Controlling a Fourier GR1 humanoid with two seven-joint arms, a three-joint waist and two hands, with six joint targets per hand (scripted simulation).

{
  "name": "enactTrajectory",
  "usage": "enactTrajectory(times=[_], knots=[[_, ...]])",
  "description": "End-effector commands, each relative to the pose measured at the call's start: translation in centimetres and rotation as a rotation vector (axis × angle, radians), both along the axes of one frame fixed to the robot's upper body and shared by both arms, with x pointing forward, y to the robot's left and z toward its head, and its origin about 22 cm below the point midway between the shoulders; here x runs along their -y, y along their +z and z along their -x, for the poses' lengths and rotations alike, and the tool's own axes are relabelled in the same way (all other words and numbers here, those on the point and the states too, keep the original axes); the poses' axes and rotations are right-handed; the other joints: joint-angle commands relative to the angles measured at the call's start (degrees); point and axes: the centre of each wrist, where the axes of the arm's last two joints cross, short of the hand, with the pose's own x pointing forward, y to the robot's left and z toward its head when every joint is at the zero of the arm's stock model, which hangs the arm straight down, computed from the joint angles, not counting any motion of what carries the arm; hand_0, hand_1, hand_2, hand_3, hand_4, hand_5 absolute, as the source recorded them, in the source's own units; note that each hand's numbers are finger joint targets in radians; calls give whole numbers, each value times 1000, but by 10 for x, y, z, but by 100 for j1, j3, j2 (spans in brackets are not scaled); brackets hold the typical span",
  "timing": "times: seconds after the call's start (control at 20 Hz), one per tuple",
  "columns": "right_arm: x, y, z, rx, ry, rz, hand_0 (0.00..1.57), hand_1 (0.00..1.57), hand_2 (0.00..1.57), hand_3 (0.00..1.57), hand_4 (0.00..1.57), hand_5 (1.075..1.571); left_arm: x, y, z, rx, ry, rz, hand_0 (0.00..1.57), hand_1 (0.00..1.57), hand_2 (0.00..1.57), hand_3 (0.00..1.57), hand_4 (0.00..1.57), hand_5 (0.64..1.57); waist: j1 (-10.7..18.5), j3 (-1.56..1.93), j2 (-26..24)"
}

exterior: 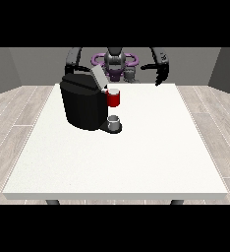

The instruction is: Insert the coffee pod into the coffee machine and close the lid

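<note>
**Inventory: coffee station, lid raised, pod already loaded**

Item 1. Coffee machine point(83, 104), black, stood on the white worktop point(136, 157) towards the view's left and nearer the robot's edge. We judged this put it within reach of both arms.

Item 2. Lid point(98, 77), a pale grey flap, was tilted up and back from the machine's top. That left the opening exposed, as insertion required, so closing remained to be done.

Item 3. Red thing at the machine point(114, 98) sat at the machine's front, below the lid.

Item 4. Grey thing point(115, 121), small and round, rested on the machine's dark base directly under the red thing. It was not the pod.

Item 5. Second grey thing point(130, 74), at the worktop's far edge just before the robot's body. We could not identify this one either.

Item 6. Robot hand at the view's right point(159, 74) hung above the far edge, well apart from the machine. Its fingers drooped, relaxed and spread, with nothing held. We read this as a waiting posture.

Item 7. Arm at the view's left point(71, 58) descended behind the machine. Its robot hand was partly hidden, so we could not tell its state.
</note>
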Motion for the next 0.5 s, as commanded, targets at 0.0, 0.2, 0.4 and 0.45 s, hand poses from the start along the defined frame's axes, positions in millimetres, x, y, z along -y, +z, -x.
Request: enactTrajectory(times=[0.0,0.2,0.4,0.45], knots=[[-41,22,-5,37,92,29,0,0,0,0,13,1571,-20,-27,43,-98,71,28,0,0,0,0,333,1571,-248,1,-544],[-62,48,-7,77,162,21,0,0,0,0,285,1571,-45,-36,70,-183,111,-6,0,0,0,0,317,1571,-304,4,-1067],[-101,93,-18,215,218,34,0,0,0,0,117,1571,-35,-45,79,-185,156,23,0,0,0,0,351,1571,-466,5,-895],[-83,106,-26,278,204,38,0,0,0,0,165,1571,-60,-34,79,-134,148,9,0,0,0,0,299,1571,-456,6,-637]])
